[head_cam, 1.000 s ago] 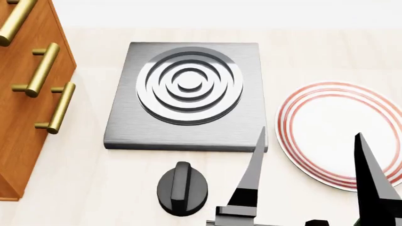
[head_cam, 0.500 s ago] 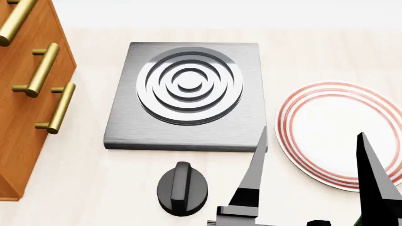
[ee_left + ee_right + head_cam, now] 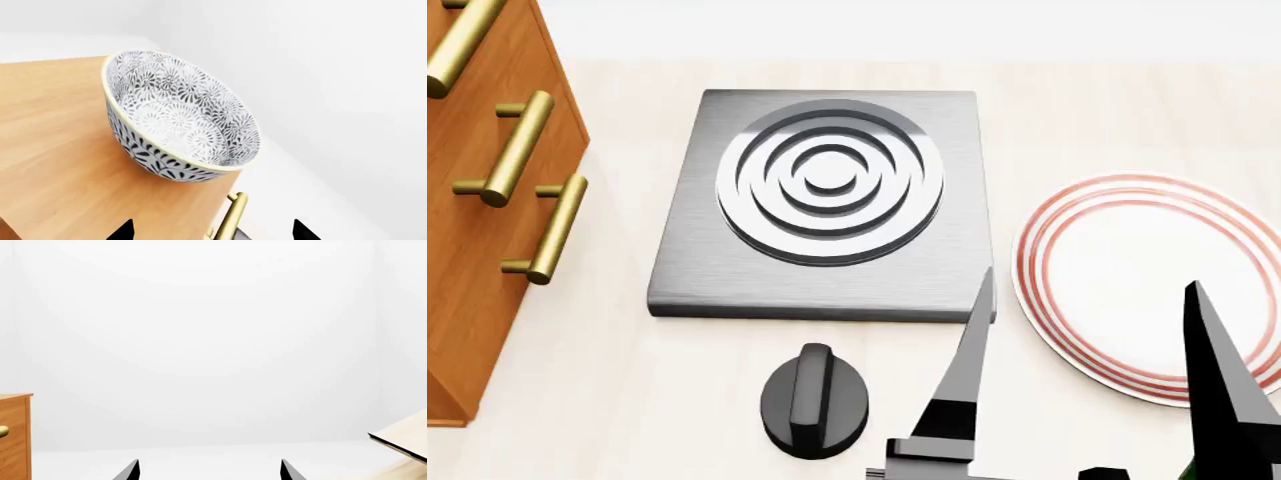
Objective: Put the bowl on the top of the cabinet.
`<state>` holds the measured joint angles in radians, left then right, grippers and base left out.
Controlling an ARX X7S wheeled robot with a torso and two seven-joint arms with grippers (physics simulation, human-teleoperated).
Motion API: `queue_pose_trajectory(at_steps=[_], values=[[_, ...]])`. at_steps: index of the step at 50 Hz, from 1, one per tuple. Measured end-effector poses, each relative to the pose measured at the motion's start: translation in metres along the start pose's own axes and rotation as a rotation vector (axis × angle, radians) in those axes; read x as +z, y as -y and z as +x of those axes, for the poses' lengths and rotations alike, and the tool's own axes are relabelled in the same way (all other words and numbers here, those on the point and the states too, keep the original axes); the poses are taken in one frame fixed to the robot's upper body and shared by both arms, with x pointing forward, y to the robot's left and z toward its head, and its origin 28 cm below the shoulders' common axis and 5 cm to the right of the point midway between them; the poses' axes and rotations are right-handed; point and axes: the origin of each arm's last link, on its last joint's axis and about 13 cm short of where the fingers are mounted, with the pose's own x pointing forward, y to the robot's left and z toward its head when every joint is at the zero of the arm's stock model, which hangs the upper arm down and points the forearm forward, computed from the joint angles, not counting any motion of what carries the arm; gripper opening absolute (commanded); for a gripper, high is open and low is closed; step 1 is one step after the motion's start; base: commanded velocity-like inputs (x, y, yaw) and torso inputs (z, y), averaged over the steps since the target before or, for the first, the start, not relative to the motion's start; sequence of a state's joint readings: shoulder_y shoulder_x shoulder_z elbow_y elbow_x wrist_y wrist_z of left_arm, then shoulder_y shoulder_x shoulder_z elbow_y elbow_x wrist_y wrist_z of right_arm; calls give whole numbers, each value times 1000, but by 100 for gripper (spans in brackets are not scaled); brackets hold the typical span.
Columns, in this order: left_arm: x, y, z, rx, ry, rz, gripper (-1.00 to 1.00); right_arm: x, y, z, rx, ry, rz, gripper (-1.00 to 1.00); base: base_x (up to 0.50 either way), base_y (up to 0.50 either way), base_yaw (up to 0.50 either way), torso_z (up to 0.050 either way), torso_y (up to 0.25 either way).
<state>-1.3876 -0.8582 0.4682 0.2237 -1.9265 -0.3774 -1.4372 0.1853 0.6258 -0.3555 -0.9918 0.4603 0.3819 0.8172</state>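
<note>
Nothing shifts in the head view since a second ago: the deep white grey-flowered bowl point(image 3: 179, 119) rests on the orange-brown wooden cabinet point(image 3: 60, 150), and both the left gripper point(image 3: 212, 231) and right gripper point(image 3: 1088, 330) are spread, empty, so placement looks done.

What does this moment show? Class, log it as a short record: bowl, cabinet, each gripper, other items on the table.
bowl: resting on the cabinet top, near its edge
cabinet: orange-brown wood, gold bar handles
left gripper: open, apart from the bowl, holding nothing
right gripper: open, empty, above the table
other items: grey burner plate, black knob, red-ringed plate
</note>
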Motion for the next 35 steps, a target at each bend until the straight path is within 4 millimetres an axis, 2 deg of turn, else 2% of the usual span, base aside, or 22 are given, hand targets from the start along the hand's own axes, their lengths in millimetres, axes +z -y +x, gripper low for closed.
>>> queue_pose_trajectory(at_steps=[11,23,35], values=[[-16,-13,-19,-67,73,113,100,1,0,0,0,4,0,100,0,0,0,0,0],[-20,-23,-49,-140,304,277,100,3,0,0,0,8,0,100,0,0,0,0,0],[-29,-34,-69,-150,524,420,100,5,0,-1,-2,12,2,100,0,0,0,0,0]])
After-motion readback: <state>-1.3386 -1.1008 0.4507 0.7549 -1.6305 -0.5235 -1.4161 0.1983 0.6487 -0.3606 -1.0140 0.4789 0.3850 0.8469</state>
